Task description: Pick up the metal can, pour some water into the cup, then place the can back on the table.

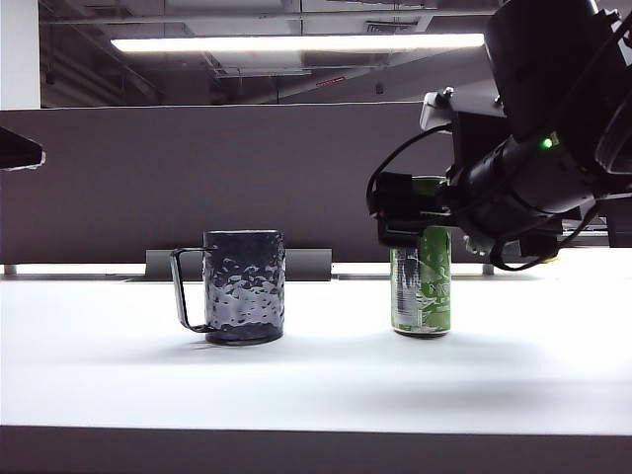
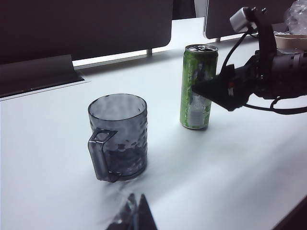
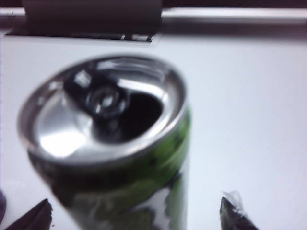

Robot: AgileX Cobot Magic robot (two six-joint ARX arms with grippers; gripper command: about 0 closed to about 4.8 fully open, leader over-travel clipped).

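The metal can (image 1: pixel 422 286) stands upright on the table (image 1: pixel 316 375), long axis straight up, opened silver top facing the ceiling. In the right wrist view the can (image 3: pixel 120 158) fills most of the shot, kinda blurry, with the pull tab and the dark mouth hole showing.

The right gripper (image 3: pixel 136 215) is at the can, jaws spread wide: one dark fingertip (image 3: pixel 31 218) shows on one side of the can and the other sits clear of it on the opposite side, so it's not clamping anything. From the exterior view the right arm reaches in from the upper right, angled downward, its gripper (image 1: pixel 400 212) up around the can's top part.

The cup (image 1: pixel 242 286) stands upright well to the left of the can, handle pointing away from it.

The left gripper (image 2: pixel 134 213) hangs over the near table this side of the cup (image 2: pixel 117 136), its tips blurred and close together; can't tell if it's fully closed.
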